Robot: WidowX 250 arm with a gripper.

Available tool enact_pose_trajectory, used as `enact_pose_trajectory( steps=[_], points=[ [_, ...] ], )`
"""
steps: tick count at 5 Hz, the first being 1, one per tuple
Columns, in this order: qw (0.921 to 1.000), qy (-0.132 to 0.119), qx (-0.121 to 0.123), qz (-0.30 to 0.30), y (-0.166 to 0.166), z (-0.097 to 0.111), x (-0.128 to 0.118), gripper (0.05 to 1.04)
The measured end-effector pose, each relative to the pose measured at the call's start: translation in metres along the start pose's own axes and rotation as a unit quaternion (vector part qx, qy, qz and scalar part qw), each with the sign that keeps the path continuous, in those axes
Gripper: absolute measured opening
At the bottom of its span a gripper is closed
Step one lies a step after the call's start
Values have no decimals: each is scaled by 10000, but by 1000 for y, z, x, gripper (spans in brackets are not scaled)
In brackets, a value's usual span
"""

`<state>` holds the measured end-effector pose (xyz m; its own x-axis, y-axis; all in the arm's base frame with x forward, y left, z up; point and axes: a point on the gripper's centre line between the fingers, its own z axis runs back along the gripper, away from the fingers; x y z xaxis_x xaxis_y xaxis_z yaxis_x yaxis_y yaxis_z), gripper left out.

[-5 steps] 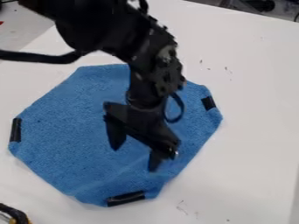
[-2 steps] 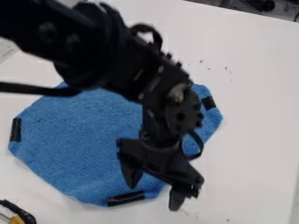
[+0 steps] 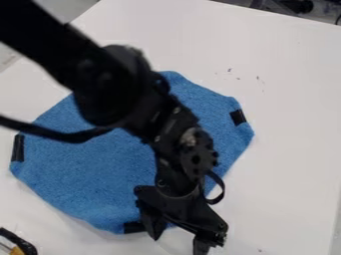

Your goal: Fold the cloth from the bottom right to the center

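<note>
Gripper (image 3: 178, 243): fingers wide apart, at the 5 o'clock edge of the blue cloth (image 3: 100, 167). Cloth: spread on the white table (image 3: 293, 149); long axis roughly 9 to 3 o'clock. Black strips (image 3: 18, 148): along its 2, 6 and 9 o'clock edges.

White surface (image 3: 286, 124), dark specks (image 3: 258, 78) toward its upper right, black-and-yellow object (image 3: 24, 245) at lower left, dark equipment (image 3: 299, 6) beyond the far edge

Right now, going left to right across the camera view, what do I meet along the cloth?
Left black strip on the blue cloth → gripper → right black strip on the cloth.
</note>
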<state>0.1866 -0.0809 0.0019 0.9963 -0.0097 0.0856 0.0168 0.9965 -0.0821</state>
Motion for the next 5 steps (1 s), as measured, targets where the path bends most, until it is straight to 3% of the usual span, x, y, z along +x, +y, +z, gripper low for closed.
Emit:
enact_pose_trajectory(
  steps=[1,2,3,4,5],
  points=[
    [10000,-26,9,14,5,1,4,1001],
    [9997,228,129,-5,6,3,4,1000],
    [9989,281,276,268,-3,16,-4,999],
    [9988,276,268,296,-3,19,-4,999],
    [9995,117,146,248,8,14,0,999]
  ],
)
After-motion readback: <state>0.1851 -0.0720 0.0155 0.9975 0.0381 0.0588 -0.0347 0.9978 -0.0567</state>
